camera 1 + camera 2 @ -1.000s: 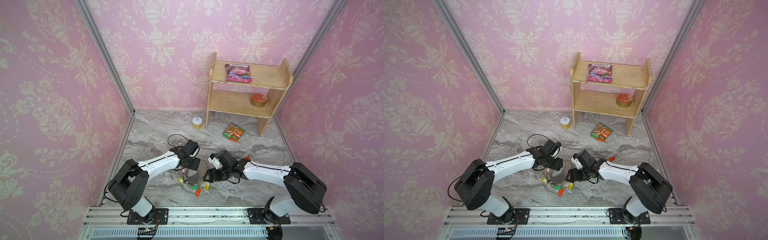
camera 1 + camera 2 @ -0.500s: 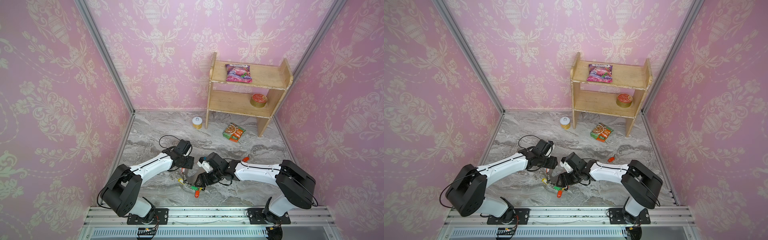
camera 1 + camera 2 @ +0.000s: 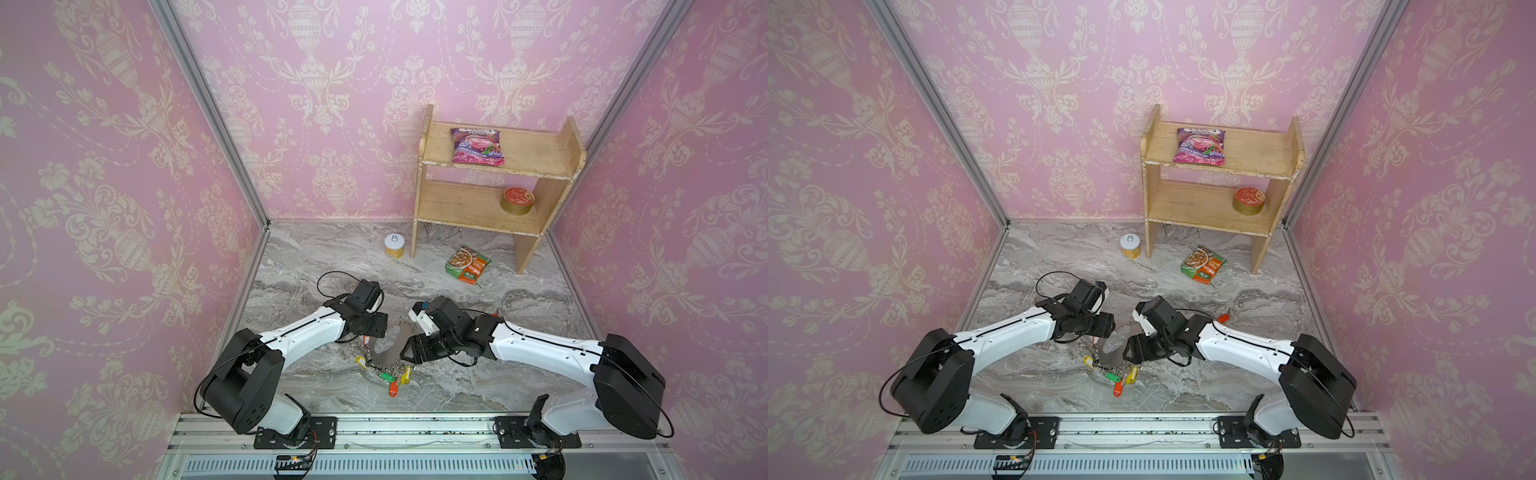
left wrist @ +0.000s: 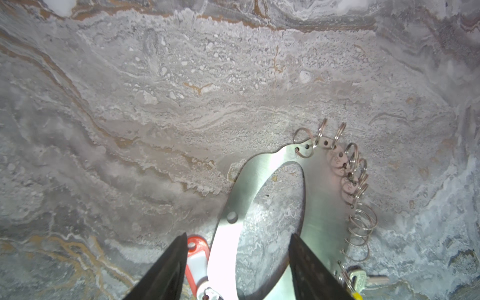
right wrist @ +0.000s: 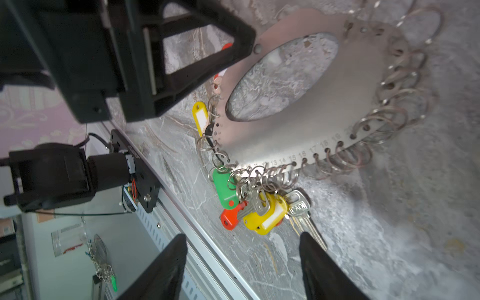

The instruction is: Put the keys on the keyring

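Grey veined marble forms the bench (image 3: 478, 390); on it sits the keyring (image 4: 322, 207), a flat oval plate of brushed metal with a wide oval hole, its rim strung with thin wire rings (image 4: 362, 223); the left pincer (image 4: 238, 235) stands spread, its black wedge fingers (image 4: 166, 272) straddling one side of the plate; the right pincer (image 5: 242, 235) is spread too and empty, the keys (image 5: 262, 207), with glossy green, red and yellow plastic tags, bunched just ahead of it.

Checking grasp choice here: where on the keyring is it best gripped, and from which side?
Probably the plain narrow arm of the keyring, one finger through the oval hole, approaching from the ringless outer edge. The opposite edge is crowded with small rings and keys.
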Tool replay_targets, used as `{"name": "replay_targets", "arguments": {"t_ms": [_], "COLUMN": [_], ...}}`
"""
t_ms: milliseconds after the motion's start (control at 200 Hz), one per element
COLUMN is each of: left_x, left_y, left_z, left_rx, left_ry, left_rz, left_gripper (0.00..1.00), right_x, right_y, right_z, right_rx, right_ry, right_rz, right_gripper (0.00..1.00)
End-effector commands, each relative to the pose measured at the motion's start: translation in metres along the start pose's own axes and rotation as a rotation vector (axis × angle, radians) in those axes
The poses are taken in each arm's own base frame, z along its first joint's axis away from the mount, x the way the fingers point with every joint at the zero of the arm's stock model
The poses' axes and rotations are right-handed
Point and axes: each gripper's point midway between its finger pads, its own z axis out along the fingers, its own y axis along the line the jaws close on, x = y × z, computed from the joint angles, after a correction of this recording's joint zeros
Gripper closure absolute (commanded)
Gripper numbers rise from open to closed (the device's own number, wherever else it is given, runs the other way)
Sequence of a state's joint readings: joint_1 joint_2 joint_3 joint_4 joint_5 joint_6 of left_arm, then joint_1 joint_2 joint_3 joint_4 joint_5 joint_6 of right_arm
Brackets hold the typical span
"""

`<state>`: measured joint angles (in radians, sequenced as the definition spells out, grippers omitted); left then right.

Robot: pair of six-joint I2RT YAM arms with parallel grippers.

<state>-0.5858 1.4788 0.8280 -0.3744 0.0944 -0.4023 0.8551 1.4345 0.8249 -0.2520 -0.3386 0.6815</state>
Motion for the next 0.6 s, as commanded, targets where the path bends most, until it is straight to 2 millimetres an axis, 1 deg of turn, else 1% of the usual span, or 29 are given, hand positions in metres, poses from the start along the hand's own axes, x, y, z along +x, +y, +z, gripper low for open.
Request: {"name": "replay_targets", "arguments": {"t_ms": [0, 45, 120, 240, 320, 430, 595], "left_x": [0.0, 0.002, 0.003, 0.005, 0.005, 0.007, 0.009], "left_y": [-0.006, -0.007, -0.009, -0.009, -0.01, -0.01, -0.008], "left_z": [0.002, 0.003, 0.005, 0.007, 0.008, 0.009, 0.008], "left_rx": [0.016, 0.018, 0.022, 0.025, 0.029, 0.029, 0.025], "left_ry": [0.007, 0.012, 0.018, 0.023, 0.026, 0.027, 0.027], "left_rz": [0.001, 0.003, 0.005, 0.005, 0.006, 0.006, 0.012], "left_gripper": [0.36, 0.36, 0.36, 0.36, 0.36, 0.36, 0.36], "right_x": [-0.003, -0.006, -0.007, -0.004, 0.001, 0.006, 0.001], "right_y": [-0.022, -0.022, -0.023, -0.027, -0.034, -0.044, -0.055], "right_z": [0.007, 0.01, 0.016, 0.025, 0.031, 0.035, 0.039], "right_rx": [0.055, 0.042, 0.037, 0.034, 0.049, 0.079, 0.106], "right_ry": [-0.035, -0.038, -0.032, -0.014, -0.002, 0.003, -0.02], "right_rz": [0.141, 0.171, 0.222, 0.318, 0.377, 0.414, 0.43], "right_gripper": [0.46, 0.51, 0.55, 0.56, 0.57, 0.59, 0.59]}}
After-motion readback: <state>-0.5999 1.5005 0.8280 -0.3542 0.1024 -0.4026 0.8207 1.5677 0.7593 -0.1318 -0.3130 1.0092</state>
